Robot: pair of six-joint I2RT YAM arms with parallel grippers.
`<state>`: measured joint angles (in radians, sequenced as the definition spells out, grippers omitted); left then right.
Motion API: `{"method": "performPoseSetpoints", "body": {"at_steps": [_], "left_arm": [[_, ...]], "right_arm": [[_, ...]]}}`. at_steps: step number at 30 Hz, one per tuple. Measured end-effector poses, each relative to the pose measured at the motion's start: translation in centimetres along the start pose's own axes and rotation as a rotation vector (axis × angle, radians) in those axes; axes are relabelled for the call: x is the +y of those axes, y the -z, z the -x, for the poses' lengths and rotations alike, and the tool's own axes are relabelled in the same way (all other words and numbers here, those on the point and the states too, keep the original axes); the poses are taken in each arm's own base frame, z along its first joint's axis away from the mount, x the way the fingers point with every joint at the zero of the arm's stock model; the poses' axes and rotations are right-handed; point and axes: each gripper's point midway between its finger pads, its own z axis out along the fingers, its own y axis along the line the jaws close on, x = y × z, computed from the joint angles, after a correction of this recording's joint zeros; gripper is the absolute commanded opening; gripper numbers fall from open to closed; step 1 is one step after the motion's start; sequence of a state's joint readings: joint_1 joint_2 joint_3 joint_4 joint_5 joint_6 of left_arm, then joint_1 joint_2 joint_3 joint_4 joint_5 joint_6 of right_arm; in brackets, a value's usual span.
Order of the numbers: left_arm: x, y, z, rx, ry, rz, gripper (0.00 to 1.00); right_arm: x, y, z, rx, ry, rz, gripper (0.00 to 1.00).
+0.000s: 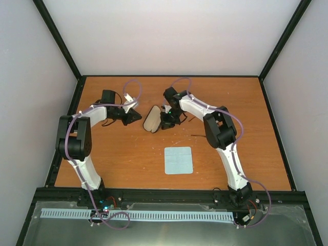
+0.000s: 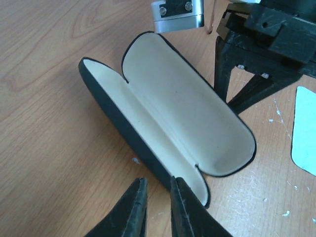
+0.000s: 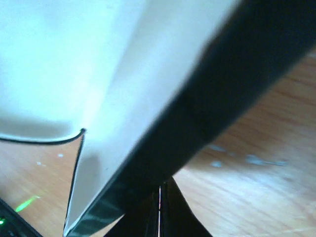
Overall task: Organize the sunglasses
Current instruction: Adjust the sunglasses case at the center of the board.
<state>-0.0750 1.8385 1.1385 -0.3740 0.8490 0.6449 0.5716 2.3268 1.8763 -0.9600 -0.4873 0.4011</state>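
Note:
The black glasses case (image 1: pixel 151 119) lies open on the table, its pale lining (image 2: pixel 187 108) bare. My left gripper (image 2: pixel 158 181) hovers at the case's near end, jaws a narrow gap apart with only wood showing between them. My right gripper (image 3: pixel 159 186) is shut, its tips against the outer black wall of the case (image 3: pixel 207 98) on the far side. Of the sunglasses, only a thin brown temple arm (image 2: pixel 211 22) shows, beyond the right gripper (image 2: pixel 228 103). In the top view it is a thin curve (image 1: pixel 191 119) beside the right arm. The lenses are hidden.
A pale blue square cloth (image 1: pixel 179 160) lies flat in front of the case, its edge showing in the left wrist view (image 2: pixel 305 133). Black frame posts and white walls ring the wooden table (image 1: pixel 230 97). Both arms reach in toward the table's middle.

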Motion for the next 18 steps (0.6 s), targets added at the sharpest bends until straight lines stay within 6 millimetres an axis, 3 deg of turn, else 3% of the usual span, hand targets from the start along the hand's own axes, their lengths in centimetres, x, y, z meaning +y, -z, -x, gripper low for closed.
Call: {"method": "performPoseSetpoints", "body": {"at_steps": [5,8,11,14,16,18], "left_arm": [[-0.3,0.4,-0.1,0.001,-0.011,0.019,0.16],[-0.4,0.6,-0.3,0.009,-0.014,0.036,0.12],[-0.8,1.4,0.1,0.002,-0.028,0.054,0.08],[-1.4,2.4,1.2,-0.016,-0.054,0.071,0.05],[-2.0,3.0,1.7,-0.027,-0.068,0.078,0.04],[-2.6,3.4,1.5,-0.026,-0.075,0.079,0.04]], "right_arm": [[3.5,0.4,0.1,-0.015,0.061,0.040,0.03],[4.3,0.3,-0.5,-0.006,0.078,0.040,0.03],[2.7,0.6,-3.3,0.044,0.047,-0.012,0.03],[0.2,3.5,-5.3,0.062,-0.007,-0.065,0.03],[-1.4,6.3,-5.2,0.024,-0.042,-0.086,0.03],[-3.5,9.5,-3.7,-0.052,-0.085,-0.098,0.03]]}}
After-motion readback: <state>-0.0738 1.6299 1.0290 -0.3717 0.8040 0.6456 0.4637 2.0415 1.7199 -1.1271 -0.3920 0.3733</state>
